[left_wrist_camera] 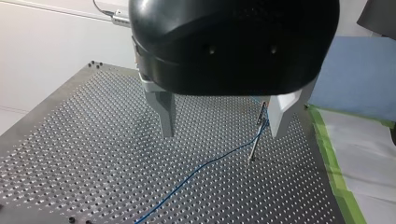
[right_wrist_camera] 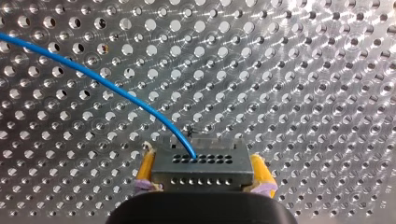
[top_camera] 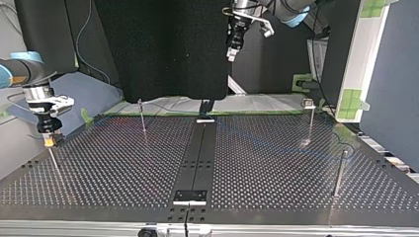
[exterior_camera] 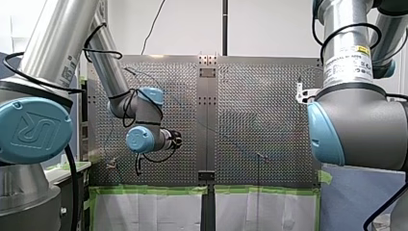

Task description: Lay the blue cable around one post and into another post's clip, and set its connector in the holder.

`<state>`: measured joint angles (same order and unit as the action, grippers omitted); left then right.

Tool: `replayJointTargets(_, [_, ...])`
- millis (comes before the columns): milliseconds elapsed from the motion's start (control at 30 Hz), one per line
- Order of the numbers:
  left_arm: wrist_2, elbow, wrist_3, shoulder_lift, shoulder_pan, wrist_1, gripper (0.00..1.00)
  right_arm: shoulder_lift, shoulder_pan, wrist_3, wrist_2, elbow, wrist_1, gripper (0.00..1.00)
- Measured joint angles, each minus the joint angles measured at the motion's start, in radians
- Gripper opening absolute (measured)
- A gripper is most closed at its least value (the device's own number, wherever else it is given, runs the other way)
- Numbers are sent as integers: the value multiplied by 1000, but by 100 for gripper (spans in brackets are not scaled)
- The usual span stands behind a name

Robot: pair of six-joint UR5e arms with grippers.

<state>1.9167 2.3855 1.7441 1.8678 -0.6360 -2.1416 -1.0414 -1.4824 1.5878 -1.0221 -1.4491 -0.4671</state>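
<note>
In the right wrist view my right gripper [right_wrist_camera: 203, 157] is shut on a grey metal connector [right_wrist_camera: 204, 173], yellow pads [right_wrist_camera: 145, 169] on both its sides. The blue cable [right_wrist_camera: 95, 78] leaves the connector's top and curves away over the perforated plate. In the top view this gripper [top_camera: 49, 141] hangs low at the left edge, just above a thin post [top_camera: 54, 163]. My left gripper [left_wrist_camera: 224, 133] is open and holds nothing, well above the plate. Ahead of it the blue cable [left_wrist_camera: 201, 167] runs from a clip post [left_wrist_camera: 257, 135] across the plate. In the top view it [top_camera: 231, 53] is high at the back.
More posts stand on the plate: one at the top view's back left [top_camera: 142, 117], one with a clip head at the back right [top_camera: 310, 121], one at the near right [top_camera: 338, 173]. A dark centre strip [top_camera: 197, 158] splits the plate. Green tape [left_wrist_camera: 334, 163] lines its edge.
</note>
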Motion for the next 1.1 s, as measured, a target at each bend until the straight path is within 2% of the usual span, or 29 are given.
replayJointTargets(467, [0, 0, 0, 0, 0, 0, 98, 0, 0, 11, -2, 0, -2, 0])
replayJointTargets(900, [1, 0, 0, 0, 0, 0, 98, 1, -4, 12, -6, 0, -4, 0])
replayJointTargets(933, [1, 0, 0, 0, 0, 0, 98, 1, -4, 12, -6, 0, -4, 4])
replayJointTargets(967, [1, 0, 0, 0, 0, 0, 98, 1, -4, 12, -8, 0, -5, 4])
replayJointTargets(1033, [1, 0, 0, 0, 0, 0, 98, 1, -5, 12, -12, -1, -6, 13])
replayJointTargets(1067, [1, 0, 0, 0, 0, 0, 98, 1, -5, 12, -14, 0, -6, 13])
replayJointTargets(1100, [1, 0, 0, 0, 0, 0, 98, 1, -5, 12, -16, 0, -6, 22])
